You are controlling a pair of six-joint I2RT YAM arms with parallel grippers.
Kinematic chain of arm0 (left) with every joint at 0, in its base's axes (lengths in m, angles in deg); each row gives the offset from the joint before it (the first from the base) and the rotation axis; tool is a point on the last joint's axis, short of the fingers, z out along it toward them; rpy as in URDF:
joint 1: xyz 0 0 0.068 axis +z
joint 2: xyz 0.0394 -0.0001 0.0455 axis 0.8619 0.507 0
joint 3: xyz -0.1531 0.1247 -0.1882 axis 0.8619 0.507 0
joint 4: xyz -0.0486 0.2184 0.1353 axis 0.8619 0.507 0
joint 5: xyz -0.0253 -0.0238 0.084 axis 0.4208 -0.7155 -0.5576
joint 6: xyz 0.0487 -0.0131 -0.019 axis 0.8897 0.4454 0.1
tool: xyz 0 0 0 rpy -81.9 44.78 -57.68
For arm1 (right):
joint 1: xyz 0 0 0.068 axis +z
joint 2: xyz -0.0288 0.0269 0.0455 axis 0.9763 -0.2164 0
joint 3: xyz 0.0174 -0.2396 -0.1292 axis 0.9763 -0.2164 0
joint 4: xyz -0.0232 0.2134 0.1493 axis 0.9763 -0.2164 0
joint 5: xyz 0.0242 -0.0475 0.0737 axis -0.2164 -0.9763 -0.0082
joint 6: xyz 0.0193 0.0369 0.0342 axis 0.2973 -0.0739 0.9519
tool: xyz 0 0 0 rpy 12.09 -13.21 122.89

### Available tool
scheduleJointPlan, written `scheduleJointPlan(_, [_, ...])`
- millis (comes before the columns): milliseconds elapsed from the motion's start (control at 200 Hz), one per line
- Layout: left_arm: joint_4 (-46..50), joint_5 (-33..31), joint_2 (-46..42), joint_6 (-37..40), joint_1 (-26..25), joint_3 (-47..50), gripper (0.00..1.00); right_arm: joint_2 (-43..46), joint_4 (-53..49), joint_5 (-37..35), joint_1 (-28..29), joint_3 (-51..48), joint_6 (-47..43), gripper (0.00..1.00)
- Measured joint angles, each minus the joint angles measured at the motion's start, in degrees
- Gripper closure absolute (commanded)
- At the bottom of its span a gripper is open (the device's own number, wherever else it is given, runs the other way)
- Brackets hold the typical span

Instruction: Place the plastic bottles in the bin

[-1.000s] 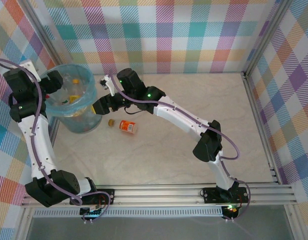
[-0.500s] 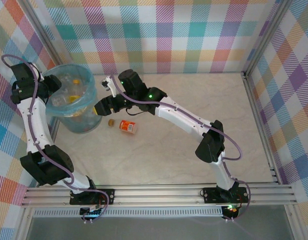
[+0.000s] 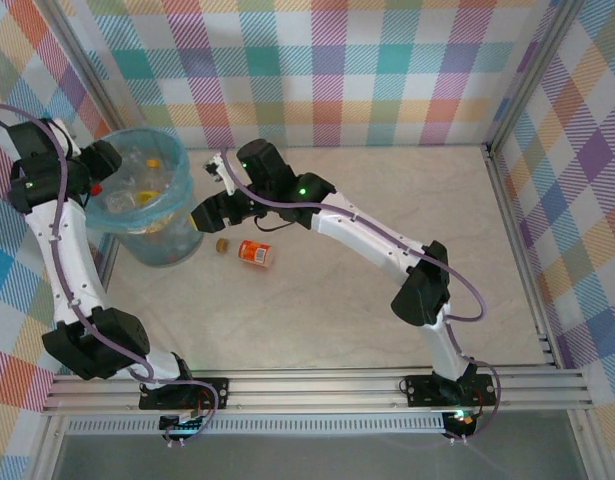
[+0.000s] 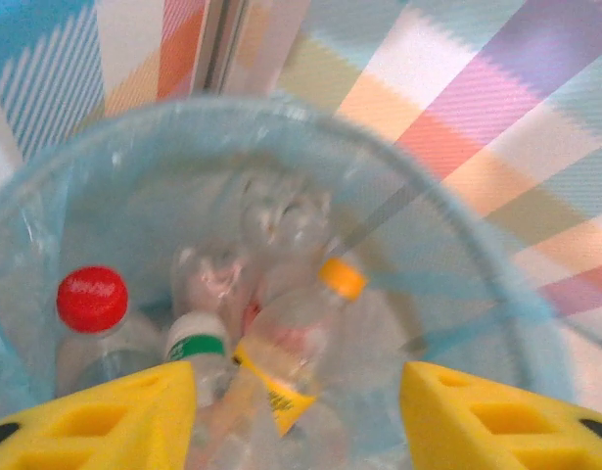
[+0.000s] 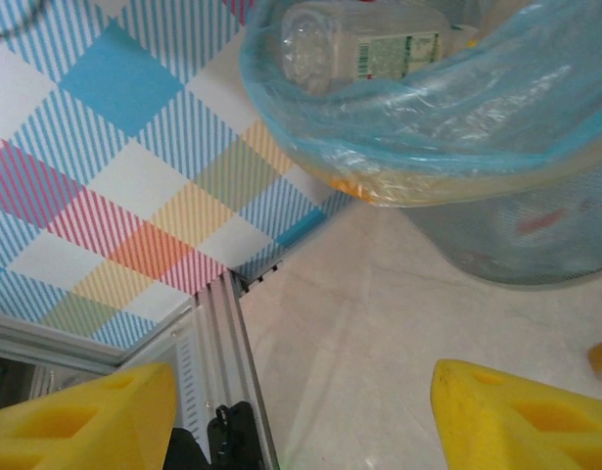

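Note:
The bin point(image 3: 183, 190), lined with a light-blue bag, stands at the far left of the table. Several plastic bottles lie inside it: one with a red cap point(image 4: 92, 299), one with a white cap point(image 4: 195, 343) and a clear one with an orange cap point(image 4: 305, 338). An orange bottle point(image 3: 255, 253) lies on the table right of the bin. My left gripper point(image 3: 104, 170) hangs open over the bin's left rim, its yellow fingers point(image 4: 95, 416) apart above the bottles. My right gripper point(image 3: 207, 212) is open beside the bin's right wall, with only bare table between its fingers point(image 5: 521, 416).
The orange bottle's small brownish cap point(image 3: 220, 243) points towards the bin. An aluminium rail point(image 5: 217, 362) and the chequered wall point(image 3: 317, 70) close in the left and back. The bin's bag rim point(image 5: 428, 117) bulges just above my right gripper.
The left arm has shifted its elbow and its gripper has sunk slightly over the bin. The right gripper's fingers have spread a little; the right arm has hardly moved.

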Motion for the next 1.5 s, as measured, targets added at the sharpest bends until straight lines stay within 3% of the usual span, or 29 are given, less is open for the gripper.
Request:
scheduleJointPlan(245, [-1.4, 0.4, -12.0, -0.8, -4.1, 3.0, 0.34, 7.4, -1.8, -1.9, -4.1, -7.1, -6.8, 0.22])
scheduleJointPlan(505, [-3.4, 0.9, -26.2, -0.1, -22.4, 17.4, 0.33, 14.6, -0.2, -3.3, -10.1, -24.2, -17.8, 0.18])
scheduleJointPlan(695, [-4.6, 0.1, -29.7, 1.0, -35.8, 27.5, 0.31, 15.0, 1.4, -3.9, -10.4, -34.5, -25.1, 0.15])
scheduleJointPlan(830, [-4.8, -1.2, -30.2, 1.7, -41.3, 33.6, 0.31, 13.7, 3.0, -3.9, -10.3, -35.8, -28.3, 0.15])
scheduleJointPlan(980, [-5.6, -2.3, -30.3, 2.1, -43.6, 38.2, 0.28, 10.8, 4.4, -3.9, -10.3, -35.8, -30.0, 0.15])
scheduleJointPlan(1500, [-9.5, -7.1, -31.6, 2.0, -43.6, 44.7, 0.22, -1.8, 4.9, -3.7, -9.6, -30.6, -31.2, 0.14])
